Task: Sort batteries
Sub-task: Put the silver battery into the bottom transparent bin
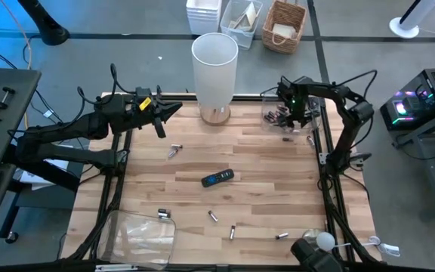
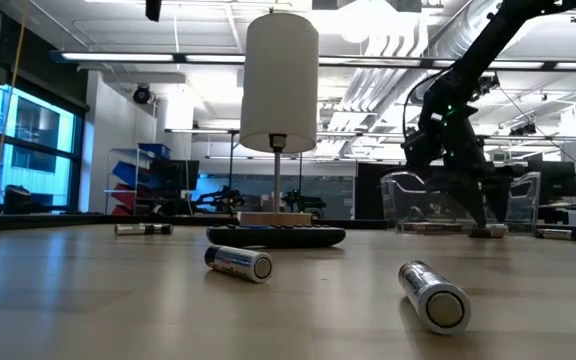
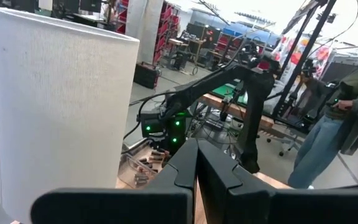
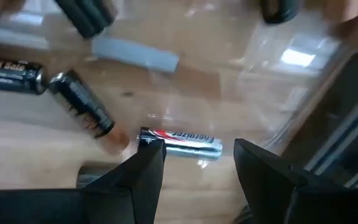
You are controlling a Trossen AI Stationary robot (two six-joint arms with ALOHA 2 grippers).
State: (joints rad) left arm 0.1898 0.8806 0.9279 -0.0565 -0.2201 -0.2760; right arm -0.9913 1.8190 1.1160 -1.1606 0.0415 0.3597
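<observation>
Several batteries lie loose on the wooden table, among them one (image 1: 174,150) near the left arm and others (image 1: 212,216) (image 1: 232,231) toward the near edge. Two of them (image 2: 238,262) (image 2: 433,295) show close in the low view. My right gripper (image 1: 289,117) (image 4: 197,155) points down, open, inside a clear container (image 1: 297,115) at the far right. In the container lie a silvery battery (image 4: 182,142), just past the fingertips, and dark ones (image 4: 82,112). My left gripper (image 1: 176,111) (image 3: 197,165) waits shut, level, above the far left.
A tall white cylinder (image 1: 214,66) on a wooden foot stands at the far edge between the arms. A black remote (image 1: 217,178) lies mid-table. A second clear container (image 1: 138,236) sits at the near left corner. A person (image 3: 340,118) stands beyond the table.
</observation>
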